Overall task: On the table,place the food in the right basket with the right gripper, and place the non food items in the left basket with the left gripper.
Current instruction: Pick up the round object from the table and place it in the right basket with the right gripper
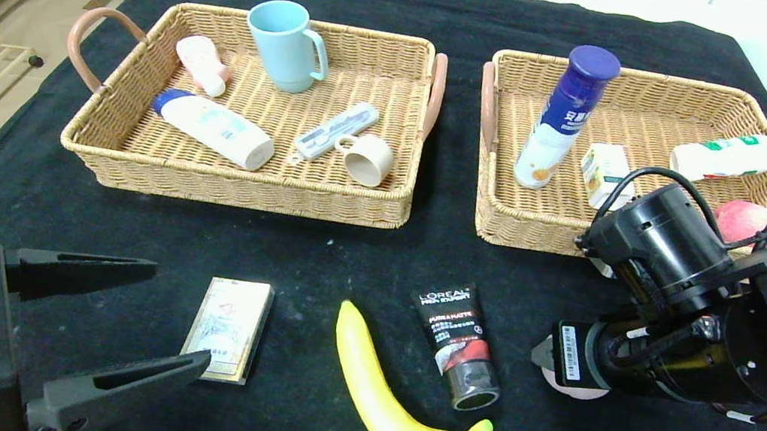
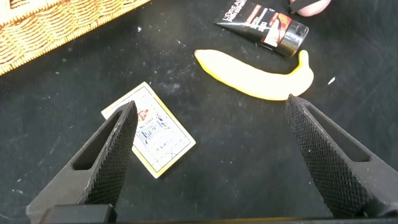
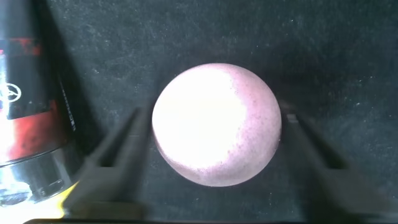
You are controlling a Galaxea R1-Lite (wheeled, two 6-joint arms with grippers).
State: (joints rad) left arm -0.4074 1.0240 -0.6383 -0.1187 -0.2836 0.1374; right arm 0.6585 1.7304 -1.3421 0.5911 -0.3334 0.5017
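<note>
Right claw point(image 3: 214, 149) straddling pink fruit point(image 3: 216, 123), fingers apart

A black cloth-covered table point(image 1: 362, 258) carries two tan woven wicker baskets with brownish-pink handles point(image 1: 238, 171). The long curved banana point(image 1: 393, 407) is bright yellow with a green tip. Beside it, the black squeeze tube point(image 1: 457, 341) has white lettering and a red-and-silver band. The flat card box point(image 1: 228, 328) is cream with gold edging. The round fruit point(image 3: 216, 123) is pale pink, speckled darker.
</note>
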